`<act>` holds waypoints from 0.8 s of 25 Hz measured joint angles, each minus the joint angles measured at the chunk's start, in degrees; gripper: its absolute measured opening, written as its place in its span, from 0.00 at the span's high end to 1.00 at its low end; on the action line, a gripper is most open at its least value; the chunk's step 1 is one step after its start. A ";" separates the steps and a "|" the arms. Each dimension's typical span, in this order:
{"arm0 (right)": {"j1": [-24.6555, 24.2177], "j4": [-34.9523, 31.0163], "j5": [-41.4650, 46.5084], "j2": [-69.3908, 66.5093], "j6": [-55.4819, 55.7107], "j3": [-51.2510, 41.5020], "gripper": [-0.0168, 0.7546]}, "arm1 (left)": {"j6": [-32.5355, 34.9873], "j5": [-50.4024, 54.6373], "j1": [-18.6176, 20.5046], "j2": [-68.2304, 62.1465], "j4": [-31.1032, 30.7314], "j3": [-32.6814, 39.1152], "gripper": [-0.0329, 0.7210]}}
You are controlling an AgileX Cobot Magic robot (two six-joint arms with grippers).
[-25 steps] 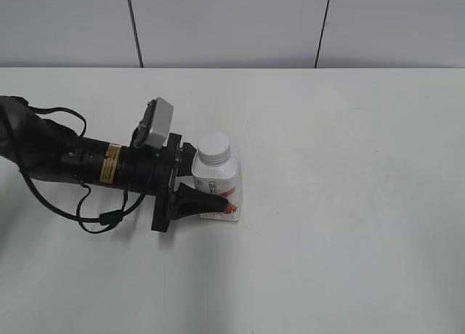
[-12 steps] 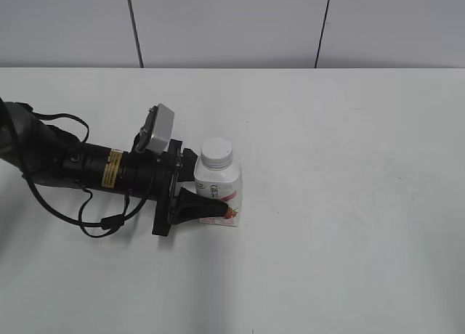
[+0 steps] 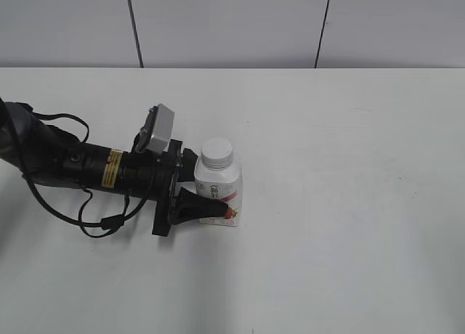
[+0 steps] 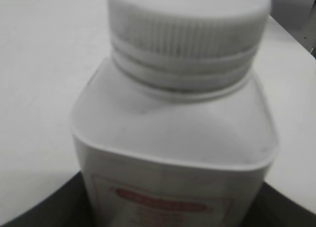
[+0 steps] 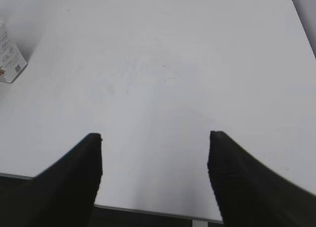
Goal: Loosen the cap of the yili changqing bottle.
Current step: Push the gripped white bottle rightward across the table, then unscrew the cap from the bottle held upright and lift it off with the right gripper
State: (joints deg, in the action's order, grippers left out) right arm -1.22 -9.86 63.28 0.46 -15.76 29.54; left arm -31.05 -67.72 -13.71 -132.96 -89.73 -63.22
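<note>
The yili changqing bottle stands upright on the white table, left of centre, its pink-red label facing forward. Its white ribbed cap sits on the neck. My left gripper reaches in from the left and is shut on the bottle's lower body, one dark finger across the front. The left wrist view is filled by the bottle and cap, with dark fingers at the bottom corners. My right gripper is open and empty over the table, out of the exterior view; the bottle shows at its far left.
The white table stretches bare to the right and front of the bottle. A grey panelled wall stands behind it. The left arm and its cables lie low across the table's left side.
The left gripper and the bottle have come down a little since a second ago and now rest at table level. In the last half second nothing has visibly moved.
</note>
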 joint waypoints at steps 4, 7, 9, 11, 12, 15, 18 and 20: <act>0.00 0.00 0.00 0.00 0.00 0.00 0.29 | 0.00 0.00 0.00 0.00 0.04 0.00 0.39; 0.00 0.00 0.00 0.00 0.00 0.00 0.29 | 0.00 0.00 0.00 0.00 0.50 0.00 0.40; 0.00 0.00 0.00 0.00 0.00 0.00 0.29 | 0.00 0.11 0.00 0.00 1.73 0.00 0.40; 0.00 0.00 0.00 0.00 0.00 0.00 0.29 | 0.00 0.11 0.00 0.00 3.52 0.00 0.40; 0.00 0.00 0.00 0.00 0.00 0.00 0.29 | 0.00 0.12 0.00 0.00 4.20 0.00 0.40; 0.00 0.00 0.00 0.00 0.00 0.00 0.29 | 0.00 0.17 0.00 0.00 4.81 0.00 0.41; 0.00 -0.06 0.00 0.00 0.05 0.00 0.29 | 0.00 0.30 0.00 0.00 4.81 0.00 0.41; 0.00 -0.97 0.00 0.00 0.10 0.00 0.29 | 0.00 0.30 0.00 0.00 4.81 0.00 0.41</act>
State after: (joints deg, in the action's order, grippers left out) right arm -1.22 -10.83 63.28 0.46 -15.66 29.54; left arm -31.05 -67.41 -13.71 -132.96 -84.92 -63.22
